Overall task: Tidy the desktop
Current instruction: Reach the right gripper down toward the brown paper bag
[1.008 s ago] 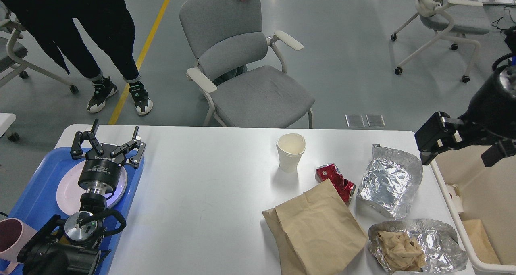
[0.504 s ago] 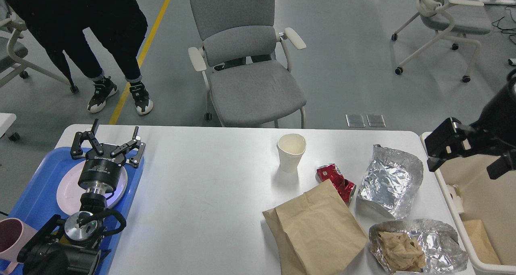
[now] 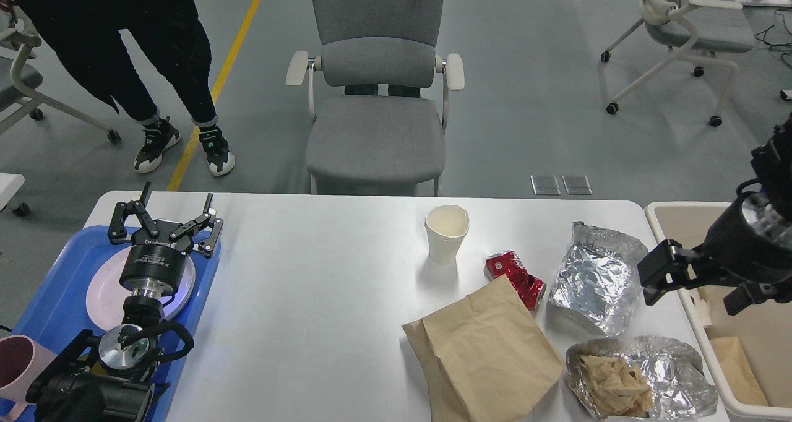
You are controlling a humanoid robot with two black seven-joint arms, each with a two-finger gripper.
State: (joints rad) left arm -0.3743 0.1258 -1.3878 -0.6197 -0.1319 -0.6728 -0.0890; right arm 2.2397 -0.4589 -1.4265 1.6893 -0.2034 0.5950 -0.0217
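Observation:
The white desktop carries a paper cup, a crushed red can, a brown paper bag, a crumpled foil wrapper and a foil sheet holding wadded brown paper. My left gripper stands open and empty over the white plate at the far left. My right gripper hovers at the desktop's right edge, just right of the foil wrapper. It shows dark and end-on, but its fingers can be told apart.
A blue tray holds the plate, with a pink cup at its near corner. A beige bin stands past the right edge. A grey chair faces the far edge, a person stands back left.
My right gripper has come down and leftward, from above the bin to beside the foil wrapper. Hands behind the chair turned it square to the desktop. The left arm stayed still.

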